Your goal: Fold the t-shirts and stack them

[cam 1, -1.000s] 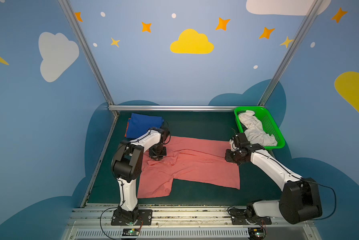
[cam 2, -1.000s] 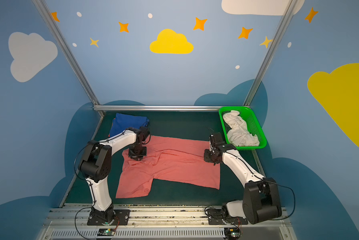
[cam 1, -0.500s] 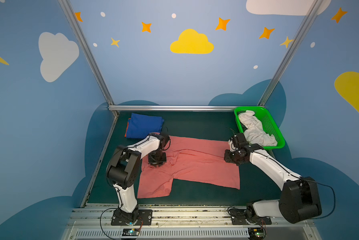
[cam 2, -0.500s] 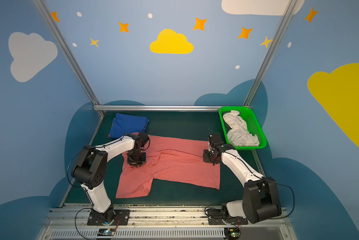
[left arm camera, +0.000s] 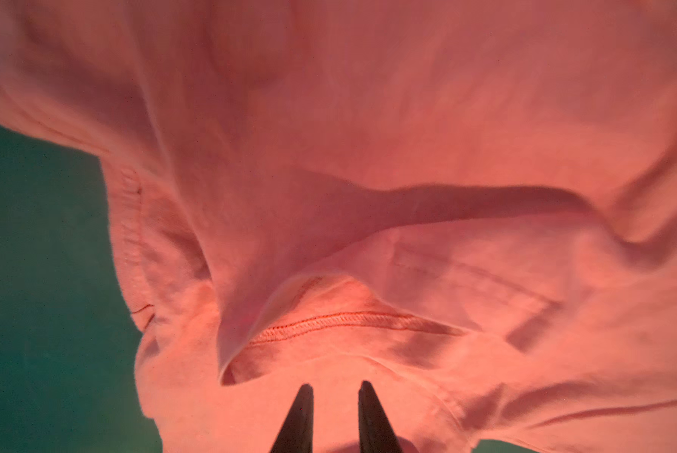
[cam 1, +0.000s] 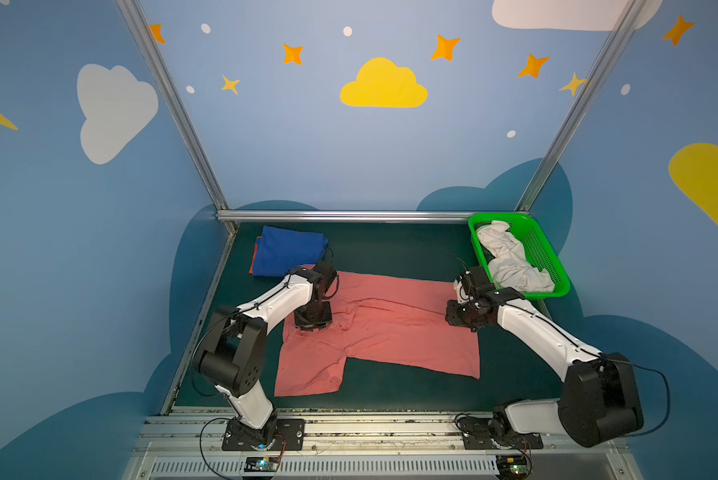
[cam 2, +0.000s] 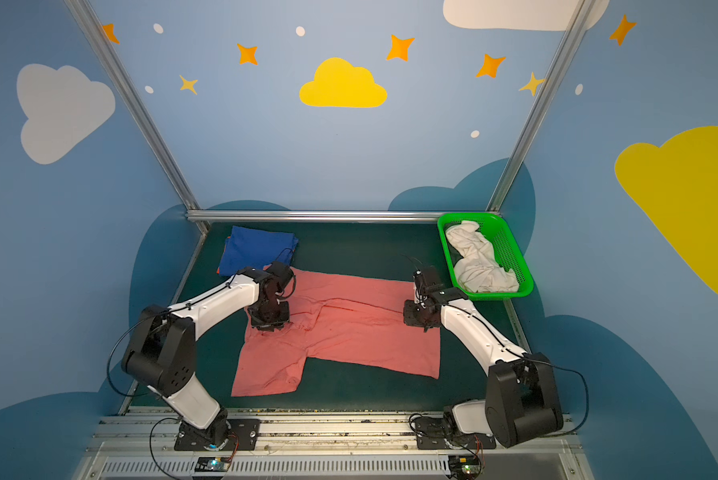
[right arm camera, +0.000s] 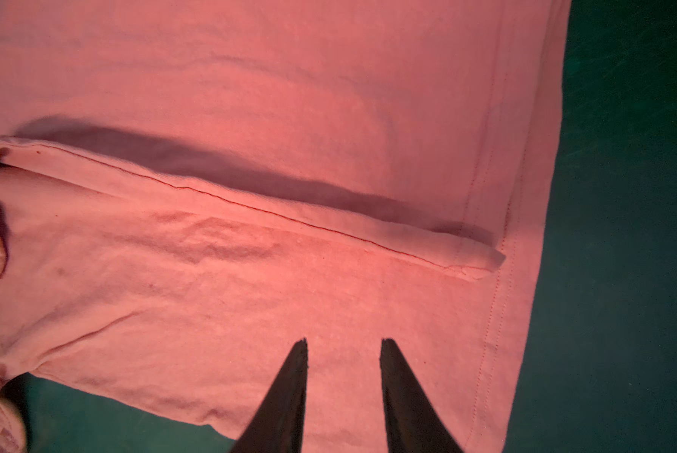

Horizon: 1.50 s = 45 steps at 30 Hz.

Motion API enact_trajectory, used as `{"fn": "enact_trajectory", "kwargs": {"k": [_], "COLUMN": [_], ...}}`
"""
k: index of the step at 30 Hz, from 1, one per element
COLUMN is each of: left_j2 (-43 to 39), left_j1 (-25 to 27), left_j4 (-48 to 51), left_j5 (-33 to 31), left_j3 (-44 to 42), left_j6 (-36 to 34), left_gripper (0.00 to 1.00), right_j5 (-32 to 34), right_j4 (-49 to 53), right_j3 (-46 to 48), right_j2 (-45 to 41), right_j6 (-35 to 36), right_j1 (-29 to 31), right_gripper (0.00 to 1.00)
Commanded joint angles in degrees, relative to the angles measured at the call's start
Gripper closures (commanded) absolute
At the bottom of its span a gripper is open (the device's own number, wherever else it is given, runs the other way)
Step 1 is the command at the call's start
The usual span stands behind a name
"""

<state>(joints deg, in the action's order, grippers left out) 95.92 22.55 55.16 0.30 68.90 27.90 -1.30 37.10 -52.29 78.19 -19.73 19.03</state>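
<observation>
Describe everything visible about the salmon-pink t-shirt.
The salmon-pink t-shirt is soft, wrinkled knit, lying flat on the dark green mat. Its far long edge is folded toward the middle, showing a stitched seam. One short sleeve sticks out toward the near edge. The left hand is open over the sleeve end, the right hand over the hem end; neither pinches cloth.

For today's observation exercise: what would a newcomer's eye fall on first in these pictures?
A salmon-pink t-shirt lies spread centrally, the left gripper and right gripper over its ends. A green basket holding a crumpled white t-shirt stands back right; a folded blue t-shirt lies back left.
</observation>
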Motion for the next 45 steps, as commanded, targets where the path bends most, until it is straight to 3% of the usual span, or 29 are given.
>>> {"fn": "enact_trajectory", "kwargs": {"k": [1,8,13,29,40,45], "left_j2": [-0.47,11.98,17.88,8.54,5.87,3.19], "left_j1": [-0.98,-3.27,-3.87,-3.48,-2.04,-1.96], "left_j4": [0.92,3.57,4.51,-2.81,-5.23,-4.56], "left_j5": [-2.69,-5.54,-5.42,0.91,2.08,0.94], "left_j3": [4.88,17.14,19.47,2.58,-5.31,-6.22], "left_j6": [-0.57,-5.31,-6.94,-3.0,-1.11,-0.57], "left_gripper": [0.73,0.75,0.8,0.83,0.8,0.79], "right_j5": [-0.02,0.29,0.89,0.24,-0.31,-3.69], "right_j4": [0.87,1.33,1.97,1.53,1.36,0.99], "right_j3": [-1.63,-1.58,-1.25,-0.95,-1.89,-3.76], "right_j2": [-0.28,-0.4,-1.35,-1.11,0.54,0.03], "right_j6": [-0.75,-1.08,-1.11,-1.54,-1.97,-3.36], "right_j1": [0.53,1.34,1.53,2.15,3.49,5.75], "right_gripper": [0.66,0.66,0.66,0.66,0.67,0.67]}}
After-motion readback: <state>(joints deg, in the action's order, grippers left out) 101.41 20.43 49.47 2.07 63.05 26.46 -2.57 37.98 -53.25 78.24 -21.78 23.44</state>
